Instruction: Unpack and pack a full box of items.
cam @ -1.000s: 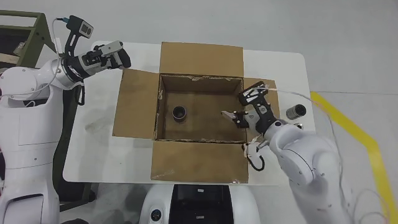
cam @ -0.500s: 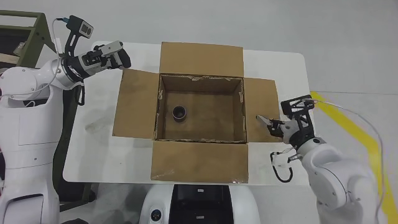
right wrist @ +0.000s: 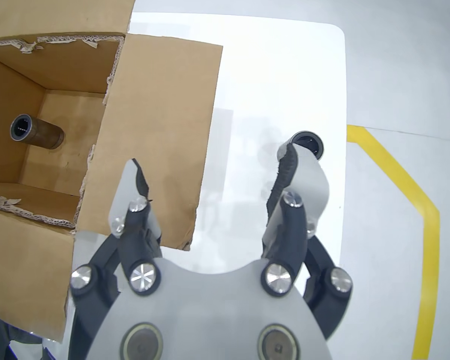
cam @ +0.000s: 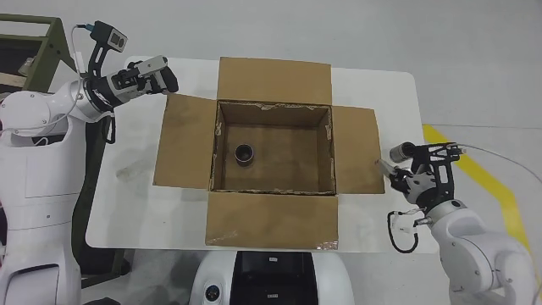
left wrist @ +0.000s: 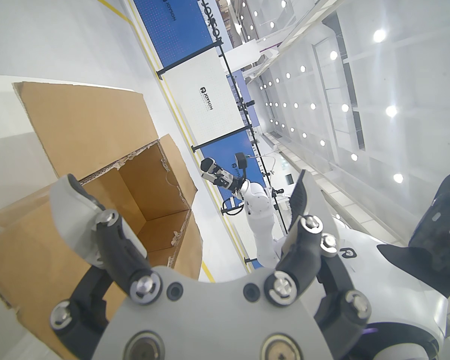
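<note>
**Query:** Where are the task's items located relative to the cardboard box (cam: 288, 165)?

**Reply:** One dark metal cylinder (cam: 244, 152) is seen upright on the box floor, toward the left wall; a second cylinder (cam: 405, 149) is set upright on the white table (cam: 381, 93), just beyond the outer edge of the box's right flap (cam: 354, 148); all four flaps are folded outward.

**Query:** How are the pincers set?

**Reply:** The right gripper (cam: 393, 163) is held over the table just outside the right flap; its fingers are spread apart and nothing is gripped; the second cylinder is found beside one fingertip (right wrist: 287, 155), and contact cannot be determined. The left gripper (cam: 172, 79) is held beyond the box's left flap (cam: 182, 140), near its far corner; its fingers are likewise apart and empty.
</note>
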You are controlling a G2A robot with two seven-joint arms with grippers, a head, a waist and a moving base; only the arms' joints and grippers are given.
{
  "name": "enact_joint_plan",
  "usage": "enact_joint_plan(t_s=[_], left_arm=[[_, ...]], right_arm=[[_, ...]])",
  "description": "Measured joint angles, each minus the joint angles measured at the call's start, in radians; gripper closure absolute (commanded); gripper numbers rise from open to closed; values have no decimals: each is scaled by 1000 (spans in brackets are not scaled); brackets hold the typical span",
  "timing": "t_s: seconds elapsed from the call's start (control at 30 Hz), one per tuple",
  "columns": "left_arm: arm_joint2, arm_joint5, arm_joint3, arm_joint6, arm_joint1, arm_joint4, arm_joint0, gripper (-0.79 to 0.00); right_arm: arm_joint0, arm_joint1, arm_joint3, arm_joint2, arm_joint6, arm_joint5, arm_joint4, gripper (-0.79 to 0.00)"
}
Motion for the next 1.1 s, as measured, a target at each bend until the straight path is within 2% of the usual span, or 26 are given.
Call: enact_joint_plan(t_s=[0.5,0.53,0.77,1.1], left_arm=[[0,0,0,0,0,0,0,-785],[0,0,0,0,0,0,0,-785],[0,0,0,0,0,0,0,-785],[0,0,0,0,0,0,0,-785]], right_arm=[[0,0,0,0,1,-1,-1,-622],[0,0,0,0,1,-1,-1,-785],[13,3,16,-10,18,-21,13,-785],[18,12,80,48,60,-23,55,-785]])
